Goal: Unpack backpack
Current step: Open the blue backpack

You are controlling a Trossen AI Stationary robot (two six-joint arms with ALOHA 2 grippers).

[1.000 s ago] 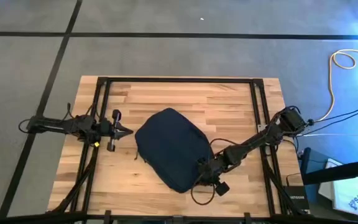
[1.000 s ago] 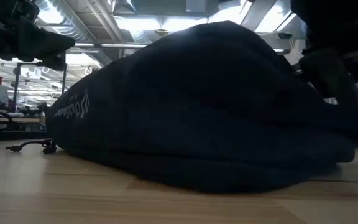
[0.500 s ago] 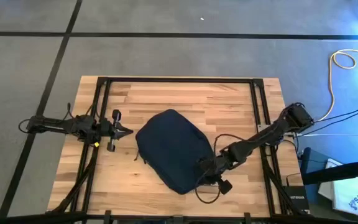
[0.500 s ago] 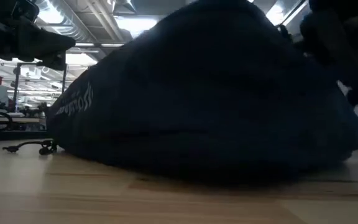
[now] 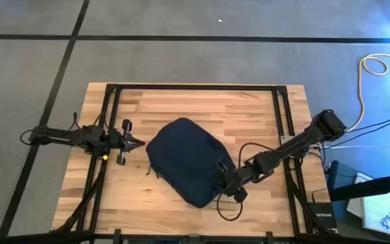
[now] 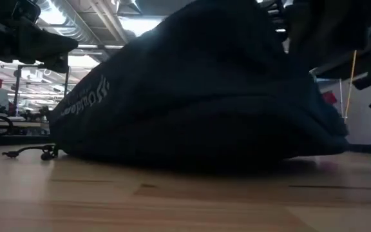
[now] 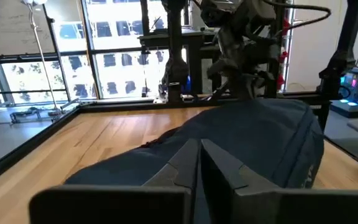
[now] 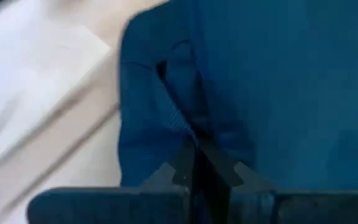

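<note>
You are pinching the backpack (image 5: 185,161) fabric at its near right edge with the right end effector (image 5: 226,184); lift slowly, keeping the narrow grip from slipping.

A lab or workshop hall: grey floor (image 5: 181,61) marked with dark tape lines, a wooden bench (image 5: 202,102), loose cables (image 5: 371,74), big grid windows (image 7: 104,68) and metal racks (image 7: 173,50) beyond.

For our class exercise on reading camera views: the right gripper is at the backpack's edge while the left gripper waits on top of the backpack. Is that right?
Not quite. The high view shows the left gripper waiting beside the backpack, over the bare table, not on top of it. The right gripper is at the backpack's edge, as stated.
</note>
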